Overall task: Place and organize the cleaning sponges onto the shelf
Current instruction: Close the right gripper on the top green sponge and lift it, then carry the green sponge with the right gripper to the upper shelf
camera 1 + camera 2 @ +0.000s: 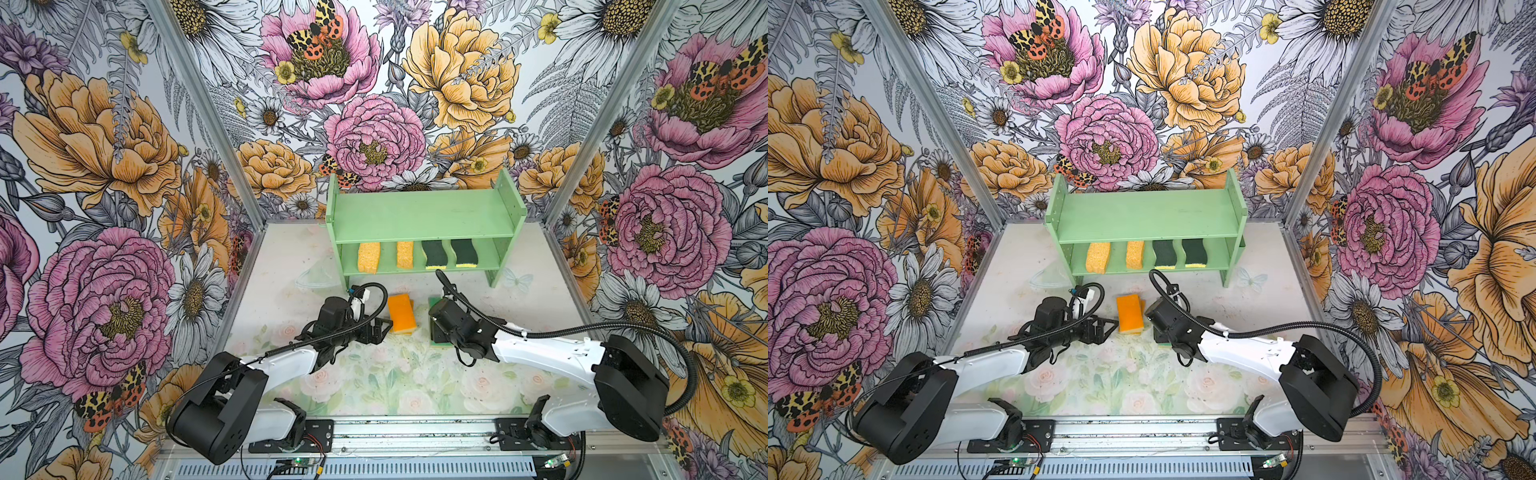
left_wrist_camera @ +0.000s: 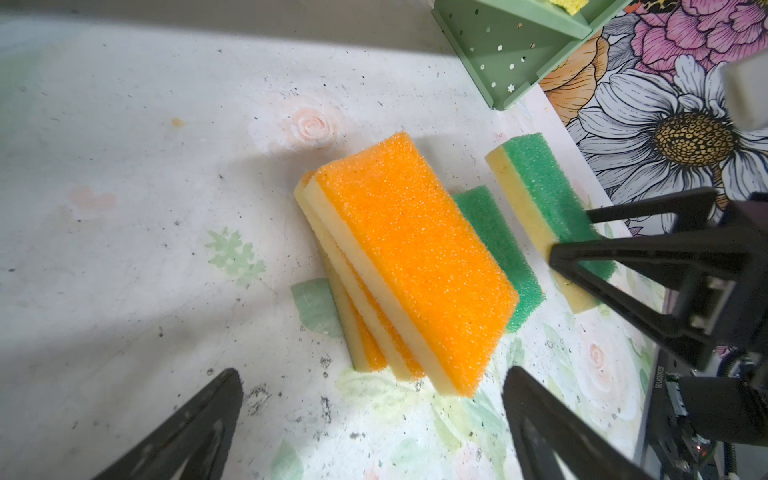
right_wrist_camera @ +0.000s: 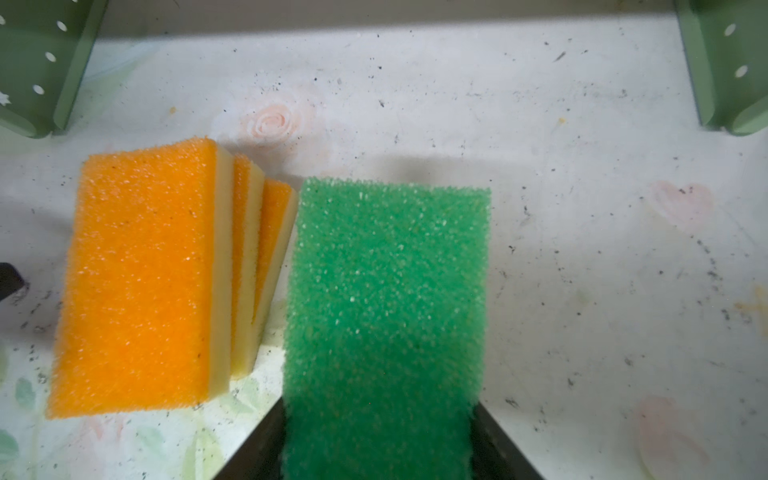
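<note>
Floral-papered enclosure [image 1: 104, 145] (oversized peonies, daisies and moths on three walls) over a pale tabletop [image 1: 291, 266] with a faded rose print, flecked all over with dark specks; aluminium rail [image 1: 415, 432] along the bottom edge of both top views. Item 1: mint-green two-tier shelf [image 1: 419, 216], upper centre of both top views, against the back wall; upper board bare, lower board carrying two porous yellow sponges [image 1: 368, 257] towards its left and two wavy dark-green sponges [image 1: 434, 254] towards its right. Item 2: three orange-topped sponges [image 2: 411, 257], stacked and fanned, on the table at frame centre in front of the shelf. Item 3: green-topped sponge [image 3: 386, 291], clamped at one end between the fingers of the right gripper [image 2: 571, 235], just right of the stack; whether it has cleared the table cannot be told. Item 4: second green-topped sponge [image 2: 494, 245], lying flat, partly hidden behind the stack. Idle: left gripper [image 1: 380, 328], fingers spread wide and empty, aimed at the stack from its left. Handling note, as judgement — lift straight up before travelling so neither neighbour is dragged, keep the squeeze light since foam buckles, clear the upper board's front edge, and set down flat at one end, leaving room for the other four.
</note>
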Robot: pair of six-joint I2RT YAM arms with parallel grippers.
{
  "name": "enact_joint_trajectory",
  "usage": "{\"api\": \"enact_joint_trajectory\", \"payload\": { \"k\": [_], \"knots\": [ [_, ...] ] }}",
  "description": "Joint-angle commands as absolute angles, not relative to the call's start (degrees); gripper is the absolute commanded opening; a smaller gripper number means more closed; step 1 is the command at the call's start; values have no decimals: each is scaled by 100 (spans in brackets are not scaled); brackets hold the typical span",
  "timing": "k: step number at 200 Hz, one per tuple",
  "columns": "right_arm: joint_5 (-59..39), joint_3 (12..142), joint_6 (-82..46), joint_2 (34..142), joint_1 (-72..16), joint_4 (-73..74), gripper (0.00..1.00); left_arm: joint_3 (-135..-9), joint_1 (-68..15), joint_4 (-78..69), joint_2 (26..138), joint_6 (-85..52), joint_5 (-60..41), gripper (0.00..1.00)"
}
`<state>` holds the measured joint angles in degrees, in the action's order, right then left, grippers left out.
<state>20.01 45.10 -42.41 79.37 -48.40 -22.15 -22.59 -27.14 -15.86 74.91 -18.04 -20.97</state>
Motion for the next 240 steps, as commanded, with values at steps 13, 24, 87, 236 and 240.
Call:
{"api": "enact_joint_trajectory", "payload": {
  "k": [13, 24, 87, 236, 240],
  "knots": [
    [1411, 4649, -3832, 7389, -4571, -2686, 60, -2432, -2744, -1659, 7628, -1760, -2076, 99],
    [1222, 4773, -3665, 7197, -4394, -2861, 60, -2471, -2744, -1658, 7654, -1766, -2095, 99],
    [750, 5942, -2657, 6597, -4068, -4294, 58, -2522, -2742, -1661, 7682, -1790, -2129, 99],
    [1645, 9488, -511, 7549, -2602, -5414, 53, -2435, -2804, -1828, 7707, -1894, -2094, 99],
    [1666, 9566, -474, 7636, -2566, -5409, 53, -2439, -2810, -1832, 7712, -1897, -2088, 99]
  ]
}}
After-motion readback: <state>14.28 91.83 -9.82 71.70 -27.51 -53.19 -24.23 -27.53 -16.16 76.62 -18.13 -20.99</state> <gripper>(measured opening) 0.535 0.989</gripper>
